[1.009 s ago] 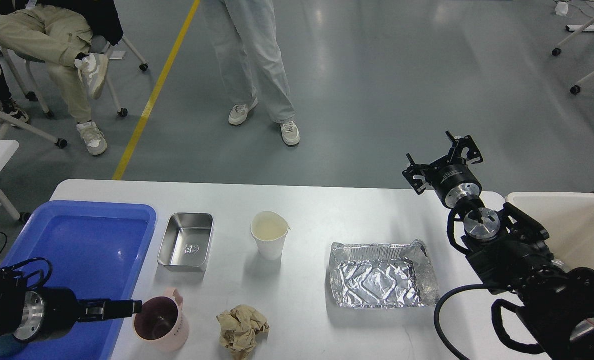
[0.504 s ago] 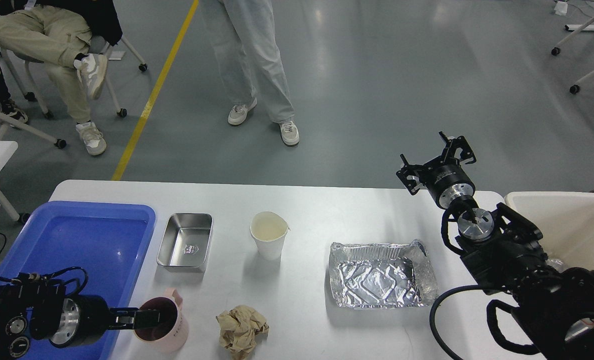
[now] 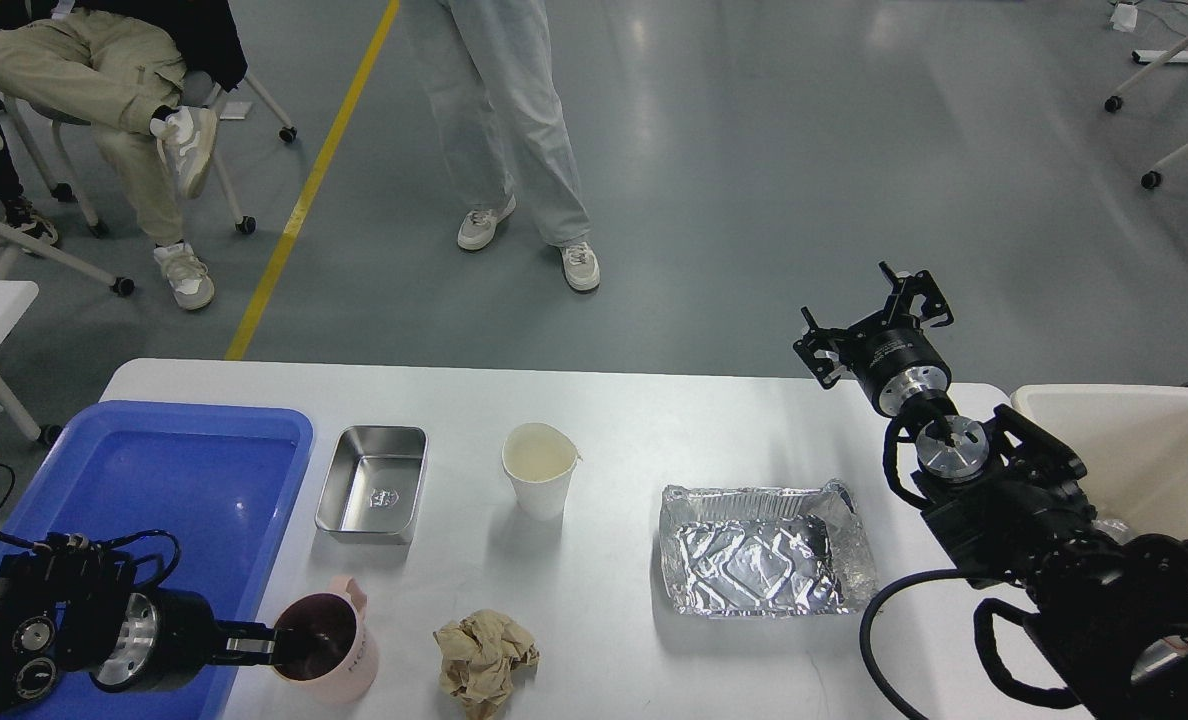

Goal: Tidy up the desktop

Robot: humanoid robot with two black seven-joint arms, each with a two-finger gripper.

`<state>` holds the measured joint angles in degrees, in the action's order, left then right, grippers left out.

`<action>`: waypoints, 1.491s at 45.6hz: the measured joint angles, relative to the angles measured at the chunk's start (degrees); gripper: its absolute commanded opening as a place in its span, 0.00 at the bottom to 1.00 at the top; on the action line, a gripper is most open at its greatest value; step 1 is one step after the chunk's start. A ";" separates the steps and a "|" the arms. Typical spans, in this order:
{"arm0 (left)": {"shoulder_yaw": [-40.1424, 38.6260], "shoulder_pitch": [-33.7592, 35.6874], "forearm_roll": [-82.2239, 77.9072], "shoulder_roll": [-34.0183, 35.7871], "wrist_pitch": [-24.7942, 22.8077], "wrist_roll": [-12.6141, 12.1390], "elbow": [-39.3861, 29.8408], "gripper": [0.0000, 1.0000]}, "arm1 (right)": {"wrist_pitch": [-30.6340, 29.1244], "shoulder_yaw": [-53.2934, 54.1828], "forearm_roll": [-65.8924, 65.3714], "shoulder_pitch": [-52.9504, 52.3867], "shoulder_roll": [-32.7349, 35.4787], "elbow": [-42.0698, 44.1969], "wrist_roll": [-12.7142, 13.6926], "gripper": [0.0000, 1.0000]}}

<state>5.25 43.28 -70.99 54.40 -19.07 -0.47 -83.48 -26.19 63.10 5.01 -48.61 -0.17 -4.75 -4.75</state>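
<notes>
At the desktop's [image 3: 604, 580] near left edge, the left gripper [image 3: 289, 645] reaches into the pink mug [image 3: 326, 650], seemingly pinching its rim. The right gripper [image 3: 874, 315], 2 fingers spread and empty, hovers above the desktop's far right corner.
</notes>
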 measured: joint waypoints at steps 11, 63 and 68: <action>-0.01 1.09 0.06 0.64 -1.73 0.00 -0.12 0.00 | 0.00 0.02 0.00 0.04 0.00 0.00 0.00 1.00; -0.83 7.79 -0.52 23.79 -5.74 0.29 -11.49 0.00 | 0.09 0.09 0.00 -0.76 -0.06 0.01 0.00 1.00; -0.84 7.62 -0.51 26.07 -4.74 -0.07 -11.40 0.00 | 0.09 0.09 0.00 -0.72 -0.06 0.01 0.00 1.00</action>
<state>4.41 50.90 -71.50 80.47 -23.80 -0.54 -94.89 -26.10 63.19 5.01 -49.33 -0.24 -4.74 -4.75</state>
